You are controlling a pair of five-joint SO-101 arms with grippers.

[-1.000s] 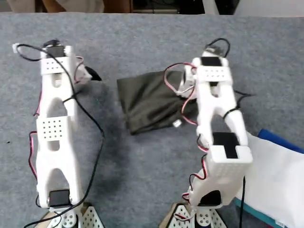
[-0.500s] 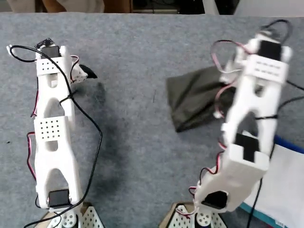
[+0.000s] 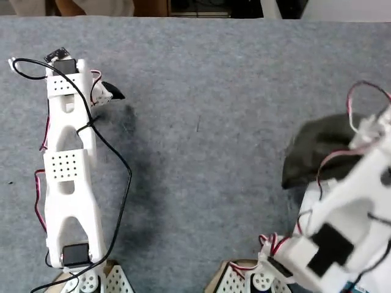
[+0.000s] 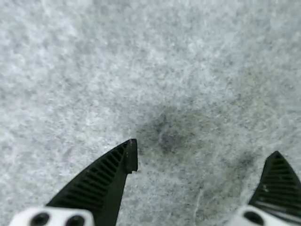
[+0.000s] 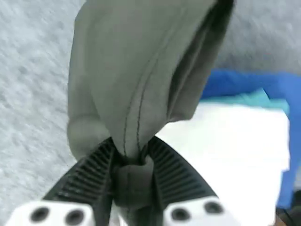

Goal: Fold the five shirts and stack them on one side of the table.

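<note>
A folded dark olive shirt [image 3: 321, 149] hangs at the table's right side in the high view, held by the right arm. In the right wrist view my right gripper [image 5: 134, 165] is shut on a bunched fold of the olive shirt [image 5: 141, 80], which dangles over a stack with a white shirt [image 5: 225, 150] on top and teal and blue layers [image 5: 244, 87] beneath. My left gripper [image 3: 112, 93] sits at the table's far left, and in the left wrist view the left gripper [image 4: 202, 160] stands open above bare grey felt, holding nothing.
The grey felt table [image 3: 201, 122] stretches between the two arms. The white shirt's edge [image 3: 307, 198] peeks out beside the right arm near the front right. Both arm bases stand at the front edge.
The right arm has carried the olive shirt from the table's middle to the right, over the stack. The left arm has barely moved.
</note>
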